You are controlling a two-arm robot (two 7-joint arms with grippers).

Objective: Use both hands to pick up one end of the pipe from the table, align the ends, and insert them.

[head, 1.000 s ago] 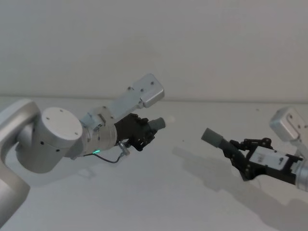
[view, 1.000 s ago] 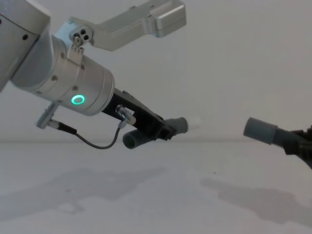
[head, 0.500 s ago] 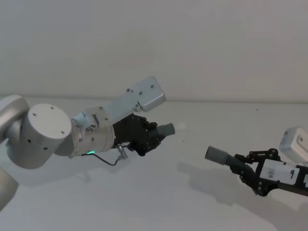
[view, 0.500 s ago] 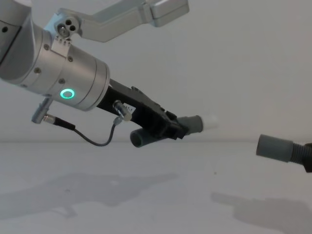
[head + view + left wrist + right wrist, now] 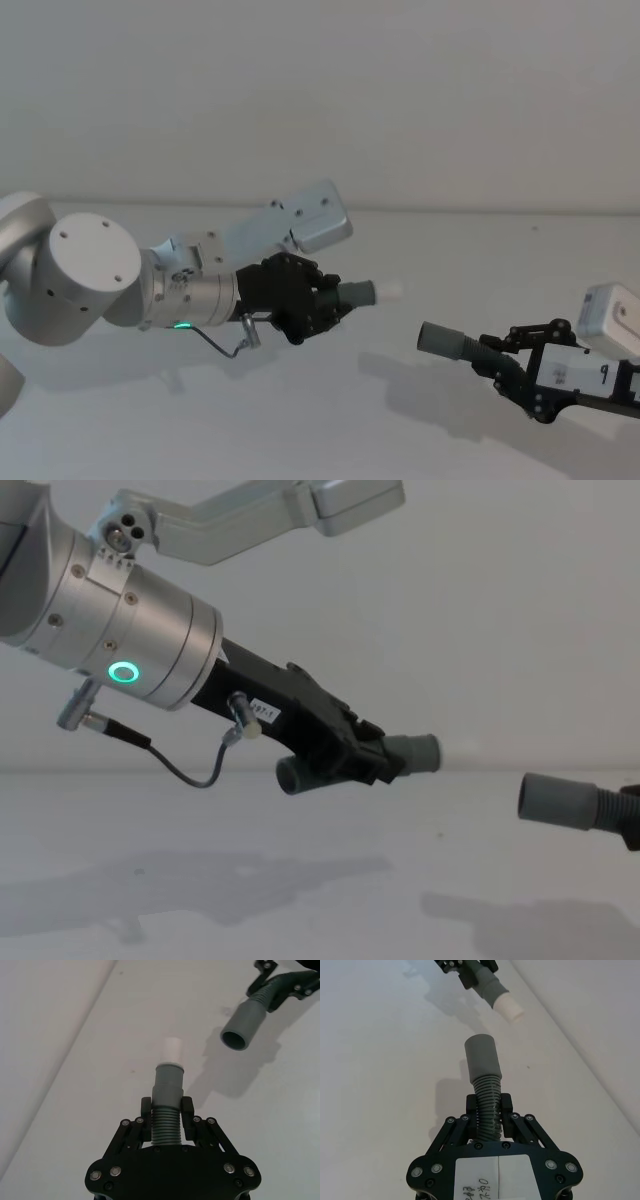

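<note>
Left gripper (image 5: pixel 325 298), clamping left pipe half (image 5: pixel 357 293), has swung nearer right gripper (image 5: pixel 492 354) clamping right pipe half (image 5: pixel 443 340); ends (image 5: pixel 388 291) apart, insertion pending.

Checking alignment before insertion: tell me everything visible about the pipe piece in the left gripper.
The left pipe piece is dark grey plastic: a ribbed stretch, a smooth wider collar, then a narrower white tip. The left gripper clamps its ribbed part between its fingers. It hangs above the table, tip aimed near the other piece's open end, not touching.
</note>
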